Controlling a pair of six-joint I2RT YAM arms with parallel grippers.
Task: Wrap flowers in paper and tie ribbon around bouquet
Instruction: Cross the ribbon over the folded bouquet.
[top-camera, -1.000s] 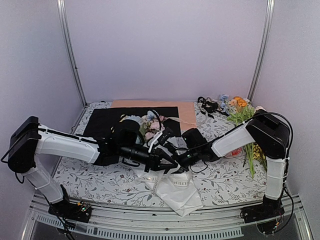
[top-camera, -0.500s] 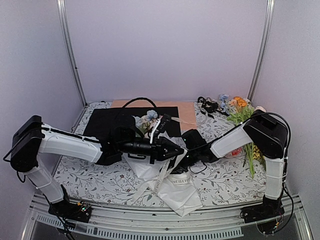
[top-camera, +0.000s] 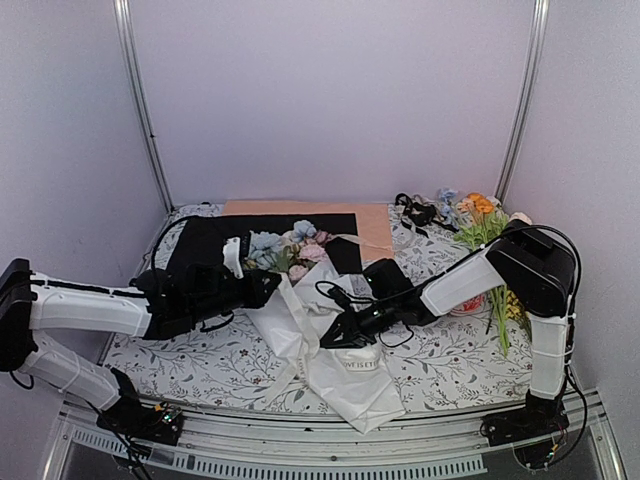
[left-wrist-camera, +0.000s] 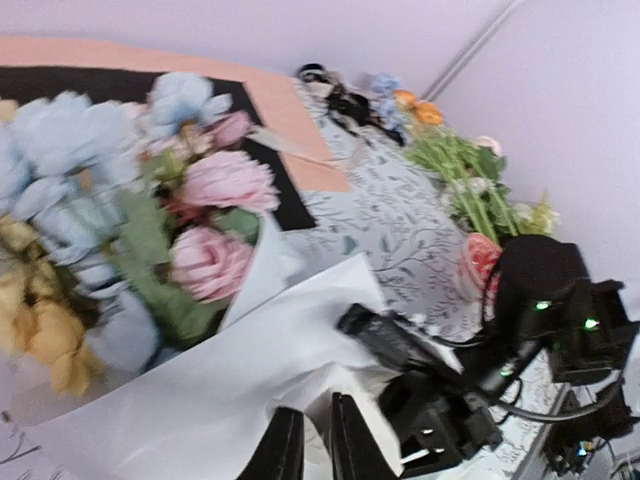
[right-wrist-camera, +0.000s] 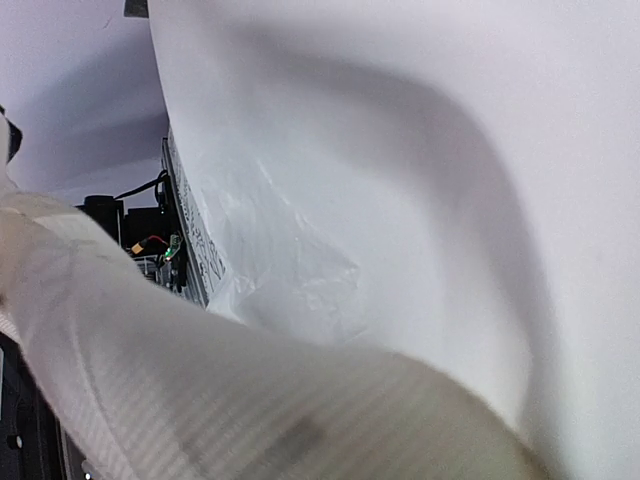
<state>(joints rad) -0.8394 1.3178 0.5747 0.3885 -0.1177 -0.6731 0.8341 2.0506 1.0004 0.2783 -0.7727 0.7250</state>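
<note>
The bench (top-camera: 430, 370) wears a grey leaf-patterned cloth, with a black sheet (top-camera: 200, 250) laid over a peach sheet (top-camera: 375, 230) at its far side. The white paper (top-camera: 350, 385) spreads from the middle of the bench to its near edge, rolled into the bouquet (top-camera: 300, 310), which lies with its wide end on the black sheet. There the flowers (top-camera: 290, 248) show blue, pink and yellow blooms.

The left tool (top-camera: 262, 287) sits just beside the cone's left flank, its jaws narrowly parted with the cream ribbon's end between their tips. The right tool (top-camera: 332, 340) rests against the paper near the narrow end; whether it grips anything cannot be told, since the sheer cream ribbon (right-wrist-camera: 200, 400) crosses close before its camera. Orange-and-yellow sprigs (top-camera: 485, 215) lie at the far right.
</note>
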